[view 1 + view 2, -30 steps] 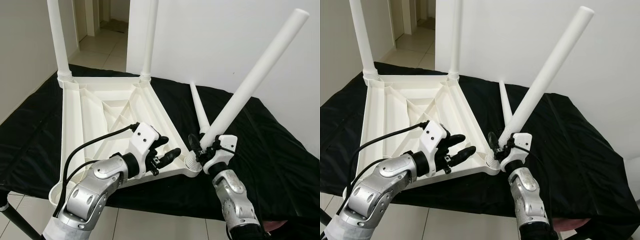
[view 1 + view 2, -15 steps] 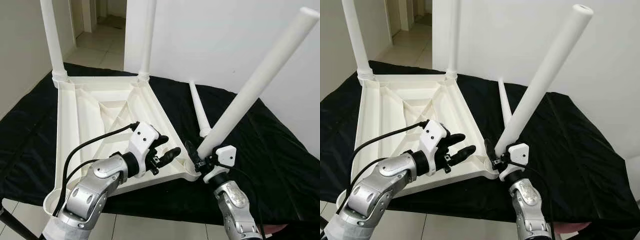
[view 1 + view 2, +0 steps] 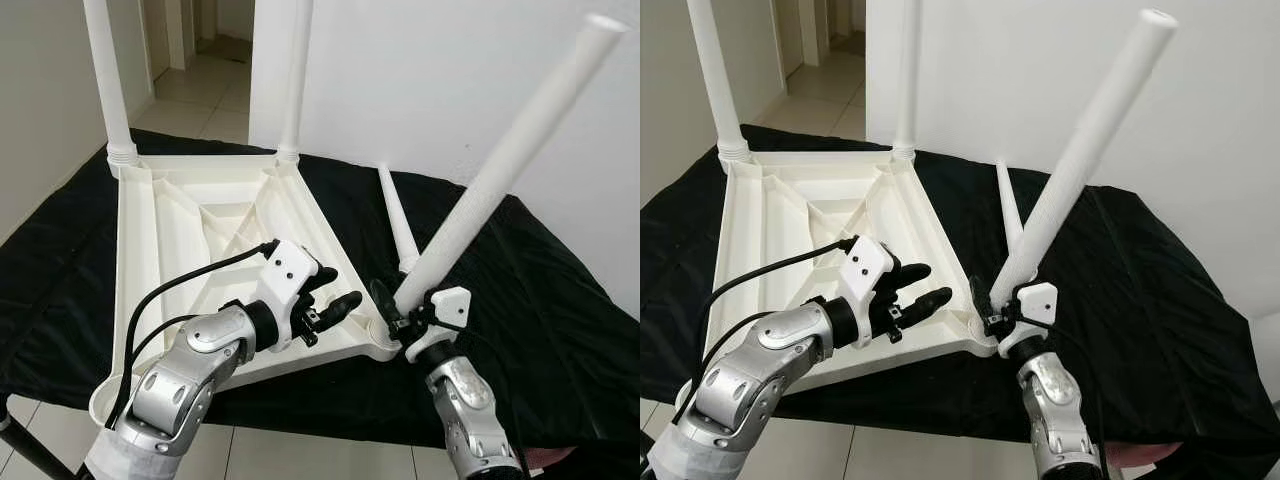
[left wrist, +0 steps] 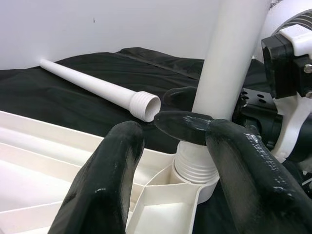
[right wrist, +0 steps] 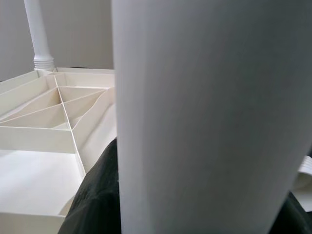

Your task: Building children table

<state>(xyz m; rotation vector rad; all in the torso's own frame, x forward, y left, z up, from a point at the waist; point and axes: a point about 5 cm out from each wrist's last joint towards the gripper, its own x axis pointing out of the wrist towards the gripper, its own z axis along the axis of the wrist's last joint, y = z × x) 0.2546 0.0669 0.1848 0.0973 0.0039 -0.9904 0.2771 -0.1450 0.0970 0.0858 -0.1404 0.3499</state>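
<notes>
While the third leg (image 3: 500, 170) leans well off vertical, its threaded foot sits at the near corner socket (image 4: 195, 170) of the upturned tabletop (image 3: 190, 230), where a second ago it leaned a little further and half a second ago the foot looked slightly lifted clear of the collar. That points to the leg being worked into its thread rather than seated: I judge it needs to be brought upright before it will turn home. The right gripper (image 3: 412, 318) is clamped around the leg just above the threads, its fingers closed on the shaft. The left gripper (image 3: 325, 310) hovers just beside the same corner, over the tabletop's rim, its fingers spread apart with nothing between them; it has barely shifted over the last second.

Two legs (image 3: 108, 70) already stand upright in the far corners. The fourth leg (image 3: 398, 218) lies loose on the cloth, just beyond the corner in hand, threaded end toward the robot.

The tabletop rests upside down on a surface draped in black cloth (image 3: 560, 300). Around it are plain white walls (image 3: 420, 80), a pale tiled floor (image 3: 300, 455), and an open doorway (image 3: 200, 50) at the back leading to another tiled room.
</notes>
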